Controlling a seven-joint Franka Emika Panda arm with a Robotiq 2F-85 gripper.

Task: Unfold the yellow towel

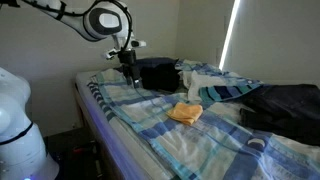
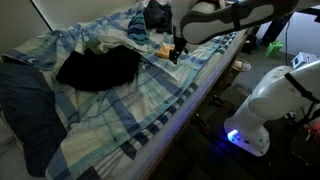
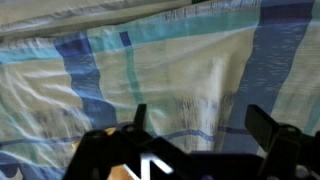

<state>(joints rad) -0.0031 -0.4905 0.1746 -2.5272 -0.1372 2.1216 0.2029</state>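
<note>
The yellow towel (image 1: 185, 112) lies as a small folded wad on the plaid bedsheet (image 1: 140, 120), near the middle of the bed. My gripper (image 1: 129, 72) hangs over the sheet to the left of the towel and farther back, apart from it. In the wrist view the gripper (image 3: 200, 125) is open, its two dark fingers (image 3: 138, 116) spread wide with only blue-white plaid sheet (image 3: 180, 70) between them. That view shows only an edge of the towel, at the bottom left. The gripper (image 2: 177, 55) points down at the bed near its edge.
Dark clothing (image 1: 285, 105) lies on the bed to the right of the towel, and a black garment (image 2: 100, 68) and a dark blue one (image 2: 28, 110) spread over the sheet. The black garment sits just to the right of the gripper. The bed edge (image 2: 200, 90) runs beside the white robot base (image 2: 280, 100).
</note>
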